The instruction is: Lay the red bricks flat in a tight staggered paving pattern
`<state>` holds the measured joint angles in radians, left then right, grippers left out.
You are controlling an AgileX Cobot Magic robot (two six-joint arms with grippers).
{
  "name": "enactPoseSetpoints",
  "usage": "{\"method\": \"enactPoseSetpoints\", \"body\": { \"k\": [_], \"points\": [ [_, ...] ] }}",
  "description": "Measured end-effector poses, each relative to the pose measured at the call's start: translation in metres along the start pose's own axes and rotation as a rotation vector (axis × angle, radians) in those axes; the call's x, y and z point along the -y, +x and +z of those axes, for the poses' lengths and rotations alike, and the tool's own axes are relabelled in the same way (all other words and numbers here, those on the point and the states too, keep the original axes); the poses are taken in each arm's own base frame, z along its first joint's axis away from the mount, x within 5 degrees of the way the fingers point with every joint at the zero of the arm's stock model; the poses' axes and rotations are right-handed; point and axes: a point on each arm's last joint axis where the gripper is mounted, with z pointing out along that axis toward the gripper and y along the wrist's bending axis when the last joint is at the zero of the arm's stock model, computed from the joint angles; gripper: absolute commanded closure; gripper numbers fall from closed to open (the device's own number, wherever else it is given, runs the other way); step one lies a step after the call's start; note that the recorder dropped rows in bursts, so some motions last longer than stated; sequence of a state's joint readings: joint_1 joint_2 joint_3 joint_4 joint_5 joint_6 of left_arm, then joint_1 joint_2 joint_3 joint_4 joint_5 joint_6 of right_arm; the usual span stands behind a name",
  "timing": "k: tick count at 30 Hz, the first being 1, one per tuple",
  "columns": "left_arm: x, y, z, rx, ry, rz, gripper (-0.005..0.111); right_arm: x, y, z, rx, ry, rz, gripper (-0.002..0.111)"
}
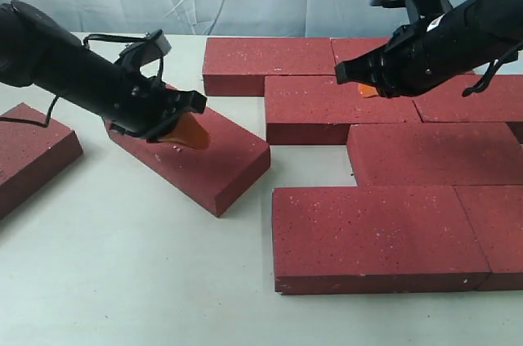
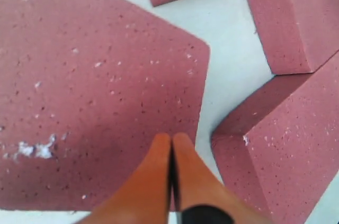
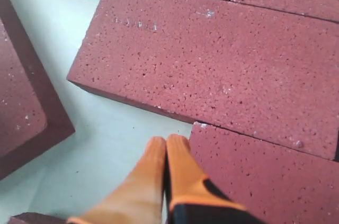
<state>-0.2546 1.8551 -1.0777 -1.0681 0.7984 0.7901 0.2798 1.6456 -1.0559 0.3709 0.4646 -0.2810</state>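
Showing closed, empty jaws, the wrist views set the left gripper [image 2: 170, 142] over a skewed brick [image 2: 95, 91], the right gripper [image 3: 166, 144] at the paved bricks' [image 3: 222, 60] corner; only the exterior view shows a lone brick [image 1: 33, 154] behind the left gripper.

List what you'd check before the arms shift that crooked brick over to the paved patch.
1. The left gripper shut, tips over the angled brick: ok.
2. Its tips really pressing that brick: cannot tell.
3. The right gripper shut, empty: ok.
4. The angled brick square with the laid bricks: not ok, skewed and apart.
5. Bare table between them: ok.
6. The far-left brick joined in: not ok.
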Motion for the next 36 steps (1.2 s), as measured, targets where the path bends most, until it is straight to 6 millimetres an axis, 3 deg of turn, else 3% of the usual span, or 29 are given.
{"method": "enactPoseSetpoints", "body": {
  "k": [5,10,17,23,29,36],
  "points": [
    [0.0,-0.016,-0.028,0.142,-0.09,0.083,0.107,-0.01,0.005,0.001,-0.045,-0.044,-0.074,0.109],
    [-0.02,-0.025,-0.051,0.233,-0.271,0.163,0.107,-0.049,0.011,0.004,-0.063,-0.161,-0.205,0.109],
    [-0.039,-0.027,-0.043,0.23,-0.361,0.188,0.107,-0.126,0.025,0.036,-0.132,-0.298,-0.398,0.109],
    [-0.046,-0.028,-0.038,0.237,-0.394,0.186,0.107,-0.169,0.044,0.074,-0.267,-0.372,-0.491,0.109],
    [-0.048,-0.028,-0.038,0.233,-0.401,0.193,0.107,-0.187,0.058,0.094,-0.353,-0.407,-0.521,0.109],
    [-0.047,-0.027,-0.037,0.222,-0.39,0.193,0.107,-0.184,0.062,0.104,-0.369,-0.364,-0.562,0.109]
  ]
}}
